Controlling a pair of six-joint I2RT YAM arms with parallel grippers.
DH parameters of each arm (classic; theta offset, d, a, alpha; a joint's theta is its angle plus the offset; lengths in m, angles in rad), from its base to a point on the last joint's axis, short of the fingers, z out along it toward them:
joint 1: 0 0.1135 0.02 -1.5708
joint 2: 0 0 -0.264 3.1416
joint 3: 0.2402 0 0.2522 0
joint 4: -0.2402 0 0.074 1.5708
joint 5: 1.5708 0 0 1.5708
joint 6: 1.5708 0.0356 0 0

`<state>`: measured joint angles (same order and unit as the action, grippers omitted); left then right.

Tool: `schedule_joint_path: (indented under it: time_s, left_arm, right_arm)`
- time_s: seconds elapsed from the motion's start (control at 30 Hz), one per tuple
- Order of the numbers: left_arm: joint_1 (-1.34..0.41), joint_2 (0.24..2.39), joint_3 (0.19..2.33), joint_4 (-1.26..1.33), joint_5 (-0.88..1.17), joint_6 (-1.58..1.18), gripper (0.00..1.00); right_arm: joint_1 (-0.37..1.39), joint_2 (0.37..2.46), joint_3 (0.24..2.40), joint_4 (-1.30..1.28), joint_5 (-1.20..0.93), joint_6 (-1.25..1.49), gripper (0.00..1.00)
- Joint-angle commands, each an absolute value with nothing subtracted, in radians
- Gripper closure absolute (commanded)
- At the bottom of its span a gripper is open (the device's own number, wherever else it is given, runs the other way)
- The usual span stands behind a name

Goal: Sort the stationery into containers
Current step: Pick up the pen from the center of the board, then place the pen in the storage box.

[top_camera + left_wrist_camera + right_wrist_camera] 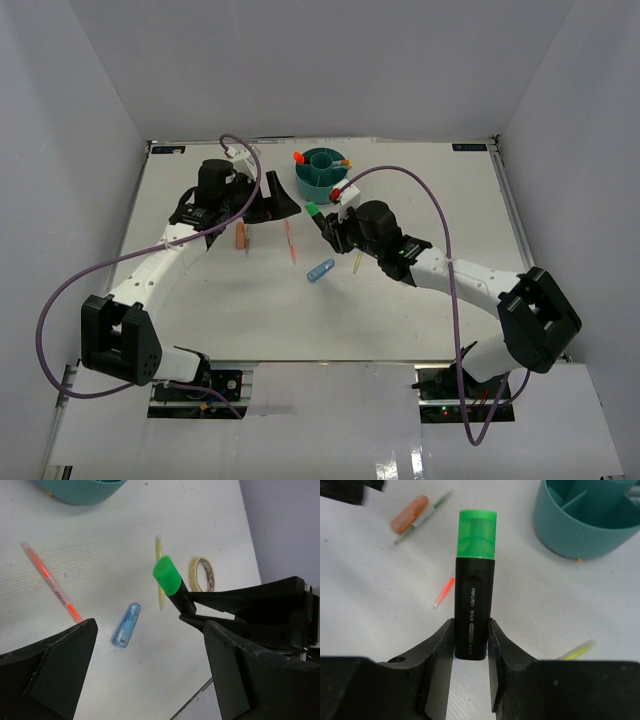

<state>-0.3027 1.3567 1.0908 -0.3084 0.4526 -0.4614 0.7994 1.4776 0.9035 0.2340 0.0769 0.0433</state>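
Observation:
My right gripper (pixel 471 636) is shut on the black body of a green-capped highlighter (pixel 475 580), held off the table with its cap pointing away from the wrist. From above, the highlighter (pixel 313 211) hangs just in front of the teal container (pixel 322 170). My left gripper (pixel 150 647) is open and empty, hovering over the table left of the container (pixel 80 491). Below it lie a light-blue clip (pixel 126 625), a red pen (pixel 50 582), a yellow pen (pixel 159 572) and a beige tape ring (pixel 202 574).
A salmon eraser (pixel 409 521) lies next to a thin green pencil (pixel 440 502). An orange-capped item (pixel 298 157) sits at the container's left rim. The clip (pixel 320 270) and yellow pen (pixel 357 263) rest mid-table. White walls enclose the table.

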Motion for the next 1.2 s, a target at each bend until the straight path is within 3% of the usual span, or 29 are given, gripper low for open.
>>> schedule_joint_path:
  time_s: [0.0, 0.17, 0.5, 0.73, 0.77, 0.83, 0.87, 0.93, 0.97, 1.03, 1.07, 1.13, 1.17]
  left_arm:
    - [-0.304, 1.374, 1.164, -0.322, 0.571, -0.525, 0.02]
    - [-0.328, 1.413, 1.221, -0.322, 0.577, -0.541, 0.07]
    - [-0.385, 1.499, 1.282, -0.322, 0.569, -0.549, 0.34]
    - [-0.397, 1.506, 1.292, -0.321, 0.58, -0.552, 0.65]
    - [-0.397, 1.509, 1.295, -0.319, 0.581, -0.552, 0.75]
    - [-0.397, 1.509, 1.299, -0.318, 0.581, -0.552, 0.84]
    - [-0.397, 1.512, 1.304, -0.318, 0.578, -0.551, 0.91]
    - [-0.397, 1.514, 1.308, -0.318, 0.569, -0.546, 0.94]
    - [-0.397, 1.514, 1.313, -0.316, 0.552, -0.545, 0.95]
    - [-0.397, 1.516, 1.319, -0.316, 0.525, -0.535, 0.95]
    - [-0.397, 1.519, 1.331, -0.316, 0.487, -0.526, 0.96]
    - [-0.394, 1.523, 1.35, -0.314, 0.444, -0.517, 0.96]
    - [-0.394, 1.528, 1.361, -0.314, 0.418, -0.509, 0.96]
  right_arm:
    - [0.807, 1.411, 0.871, 0.327, -0.031, 0.005, 0.92]
    - [0.813, 1.359, 0.868, 0.337, -0.063, 0.005, 0.92]
    - [0.816, 1.331, 0.856, 0.36, -0.057, -0.026, 0.92]
    - [0.818, 1.333, 0.847, 0.377, -0.051, -0.028, 0.92]
    - [0.818, 1.335, 0.845, 0.38, -0.052, -0.028, 0.91]
    - [0.818, 1.335, 0.842, 0.38, -0.049, -0.026, 0.88]
    - [0.818, 1.333, 0.841, 0.38, -0.045, -0.026, 0.85]
    - [0.818, 1.325, 0.833, 0.377, -0.022, -0.023, 0.68]
    - [0.818, 1.321, 0.828, 0.377, -0.012, -0.012, 0.48]
    - [0.816, 1.299, 0.813, 0.374, 0.029, -0.008, 0.27]
    - [0.818, 1.283, 0.808, 0.373, 0.037, -0.008, 0.1]
    - [0.816, 1.264, 0.798, 0.353, 0.064, -0.008, 0.0]
    - [0.816, 1.253, 0.793, 0.345, 0.072, -0.008, 0.09]
